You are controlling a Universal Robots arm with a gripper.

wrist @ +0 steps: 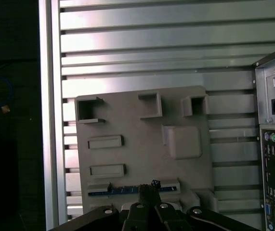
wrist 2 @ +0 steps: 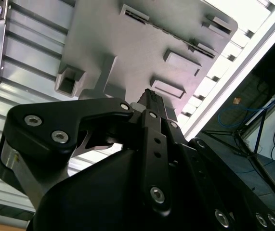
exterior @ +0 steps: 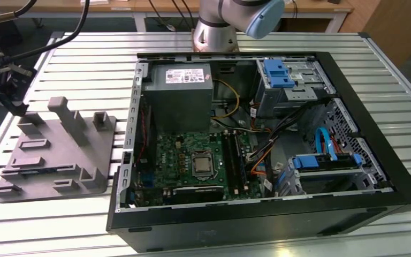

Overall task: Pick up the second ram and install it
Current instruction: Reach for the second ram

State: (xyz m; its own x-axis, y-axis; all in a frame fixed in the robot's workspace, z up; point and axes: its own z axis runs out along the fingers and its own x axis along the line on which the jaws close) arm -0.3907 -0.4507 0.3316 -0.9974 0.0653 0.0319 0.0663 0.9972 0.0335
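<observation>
The second ram is a thin bluish stick lying in a long slot of the grey holder block, on the side away from the block's three posts. In the first wrist view my gripper hangs over the middle of that stick, well above it and not touching. Both wrist views show its two black fingers pressed together with nothing between them. In the exterior view the gripper hangs over the holder block at the exterior view's left. The green board's black slots sit inside the open computer case.
The holder block's tall posts rise close beside the gripper. The case's rear panel with ports stands beside the block. The slatted table's edge rail runs along the block's other side. Cables and drive cages fill the case beside the board.
</observation>
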